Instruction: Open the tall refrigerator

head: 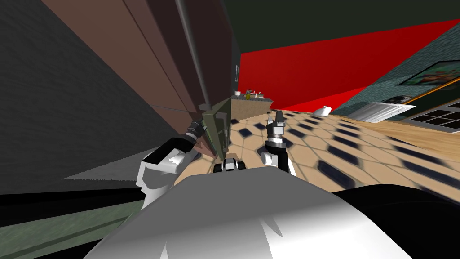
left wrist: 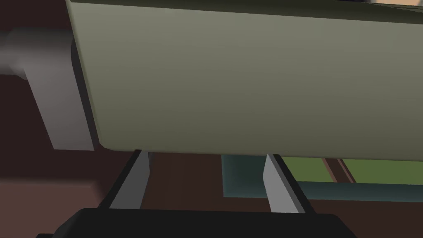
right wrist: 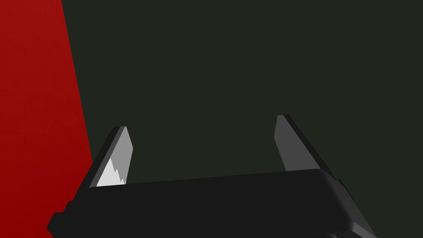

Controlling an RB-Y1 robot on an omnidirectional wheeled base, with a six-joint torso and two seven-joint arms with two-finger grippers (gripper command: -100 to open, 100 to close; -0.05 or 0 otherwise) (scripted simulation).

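The floor (head: pixel 359 148) was tan tile with dark insets; a white rounded object (head: pixel 322 111) lay on it near the red wall (head: pixel 314 76); a far desk (head: pixel 251 110) stood on it, carrying several small items (head: pixel 247 93), too small to identify.

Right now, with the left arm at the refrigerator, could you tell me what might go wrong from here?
1. The left gripper stands open, its fingertips just at the edge of the olive-green panel; pushing on could jam them.
2. The grey handle mount lies outside the fingers, so closing would likely miss it.
3. The open right gripper hangs near that panel; if the panel swings out, it might strike it.
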